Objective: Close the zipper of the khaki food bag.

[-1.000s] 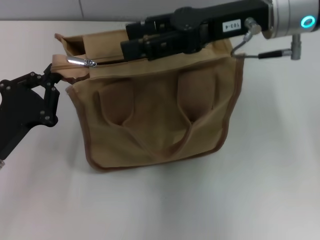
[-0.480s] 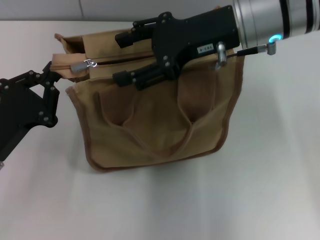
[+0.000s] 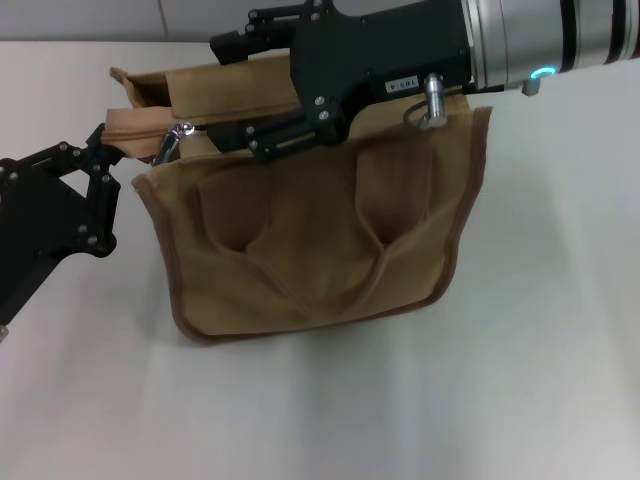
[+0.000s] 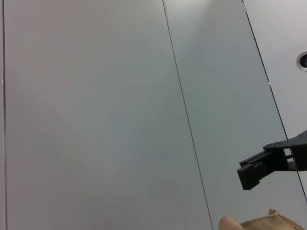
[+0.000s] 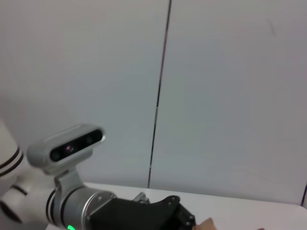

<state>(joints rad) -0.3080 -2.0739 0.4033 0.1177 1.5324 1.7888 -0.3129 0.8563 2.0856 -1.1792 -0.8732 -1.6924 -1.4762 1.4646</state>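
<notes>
Bag: the khaki food bag stands on the white desk.
Left tool: apparently clamped on the bag's end fabric.
Right tool: fingers parted, near the zipper slider; grip the tab squarely, then pull straight along the track.

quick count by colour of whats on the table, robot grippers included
tan: 1, the khaki food bag
silver: 1, the zipper pull
black: 2, the left gripper and the right gripper
total: 4

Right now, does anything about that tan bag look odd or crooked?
Yes. The khaki food bag sags lopsided, its end held by the left gripper, and the zipper pull sticks out askew at the left end.
</notes>
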